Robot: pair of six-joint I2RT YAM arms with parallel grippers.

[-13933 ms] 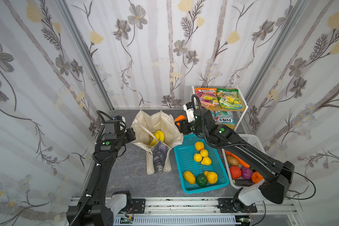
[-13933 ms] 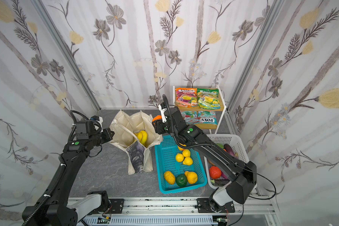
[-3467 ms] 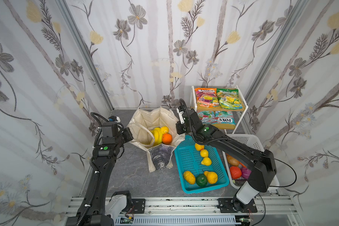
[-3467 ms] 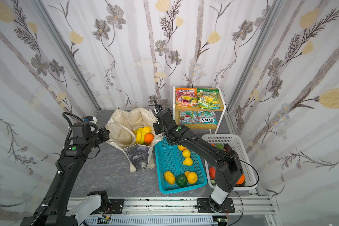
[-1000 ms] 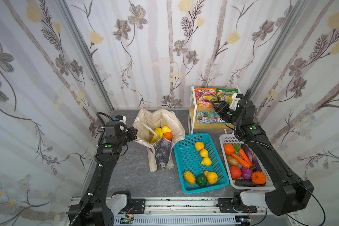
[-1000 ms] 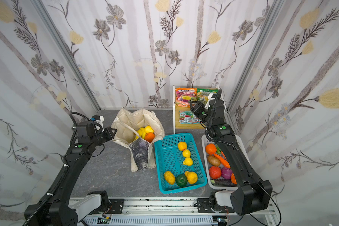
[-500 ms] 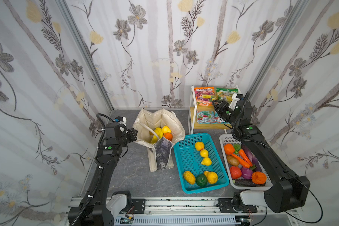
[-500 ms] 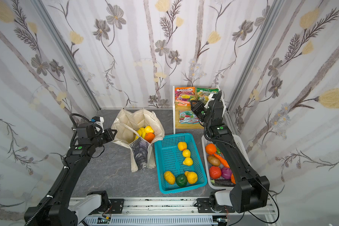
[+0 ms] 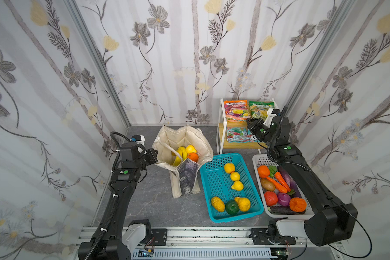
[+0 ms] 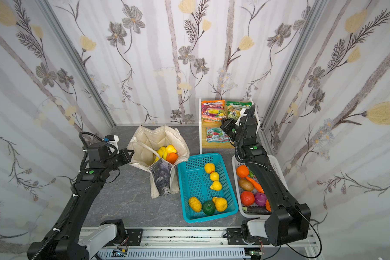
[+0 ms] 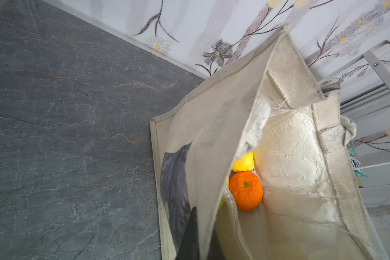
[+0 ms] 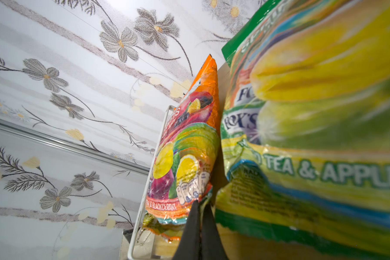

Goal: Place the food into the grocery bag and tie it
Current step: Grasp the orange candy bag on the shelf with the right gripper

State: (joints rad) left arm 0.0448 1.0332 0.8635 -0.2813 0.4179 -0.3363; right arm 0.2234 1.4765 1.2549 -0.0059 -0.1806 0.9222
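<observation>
The cream grocery bag [image 9: 182, 138] [image 10: 154, 137] stands open at the back left of the grey table. Inside it lie a banana bunch [image 9: 180, 153], a small yellow fruit [image 9: 190, 148] [image 11: 243, 162] and an orange [image 9: 193, 157] [image 11: 245, 191]. My left gripper [image 9: 155, 154] [image 10: 131, 155] [image 11: 203, 225] is shut on the bag's left rim, with the wall between its fingers. My right gripper [image 9: 248, 122] [image 10: 223, 126] [image 12: 202, 203] reaches to the top shelf. It is shut on the near corner of the orange snack packet [image 9: 235, 110] [image 12: 189, 146], beside the green packet [image 9: 260, 109] [image 12: 313, 112].
A teal mesh basket [image 9: 234, 216] of yellow and green fruit sits right of the bag. A white mesh basket [image 9: 257, 158] of vegetables lies under my right arm. The white wire shelf rack [image 9: 219, 128] holds more packets [image 9: 236, 134] on its lower board.
My right gripper has closed on the orange packet's corner after moving across from the bag to the shelf. The left gripper and the bag have not moved.
</observation>
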